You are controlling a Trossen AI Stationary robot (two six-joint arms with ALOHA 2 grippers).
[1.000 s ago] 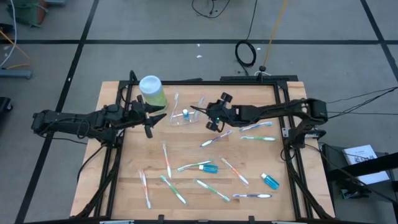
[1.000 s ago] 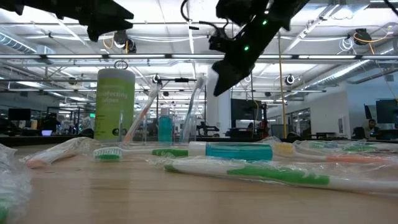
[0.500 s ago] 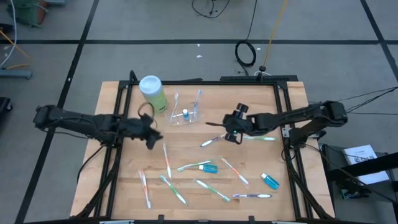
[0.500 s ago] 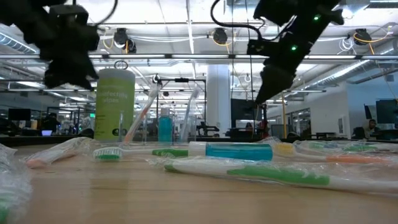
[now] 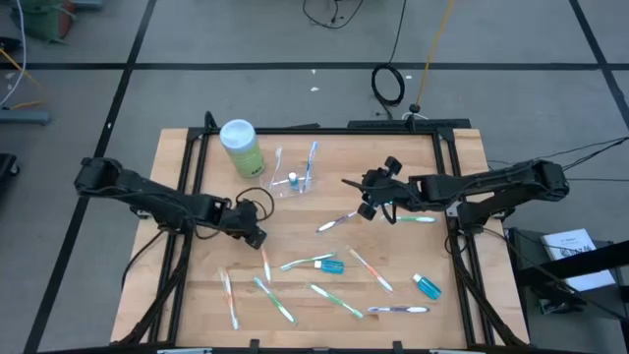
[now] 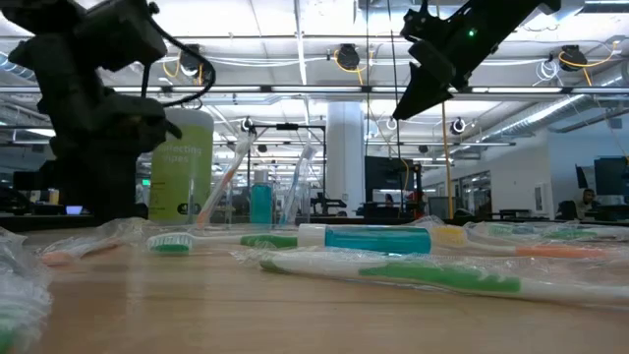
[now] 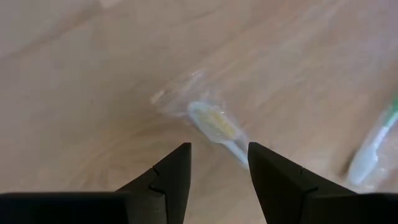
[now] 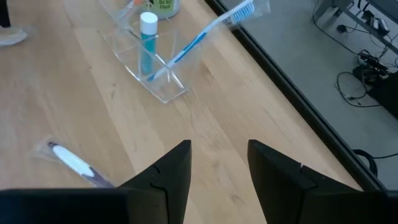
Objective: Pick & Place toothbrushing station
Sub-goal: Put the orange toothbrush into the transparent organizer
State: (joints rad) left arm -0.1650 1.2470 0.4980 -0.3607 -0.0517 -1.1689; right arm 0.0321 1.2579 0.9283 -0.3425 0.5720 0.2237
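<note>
The clear plastic cup (image 5: 292,184) stands at the far middle of the table (image 5: 197,295), just right of the light-green bottle (image 5: 241,147), holding a blue-handled toothbrush (image 5: 312,160), a pale toothbrush (image 5: 277,162) and a small blue toothpaste tube (image 5: 292,181); the right wrist view shows the same cup (image 8: 152,74) with the tube (image 8: 147,43) upright and the blue brush (image 8: 205,34) leaning out of it. The other toothbrushes and tubes lie scattered over the near half of the table. The left pincer (image 5: 255,235) is low over the table, near and slightly left of the cup, right at the far end of an orange-handled toothbrush (image 5: 265,258); in the left wrist view its fingers (image 7: 171,177) stand apart with nothing between them, and the wrapped brush head (image 7: 214,123) lies just ahead of the gap. The right pincer (image 5: 371,197) hangs to the right of the cup, apart from it, its fingers (image 8: 171,171) also parted and empty, above a toothbrush (image 5: 339,219) lying on the boards. Against a second ago, the left pincer has moved from beside the bottle toward the near side and come down to the table, while the right pincer has drawn back rightward from the cup.
</note>
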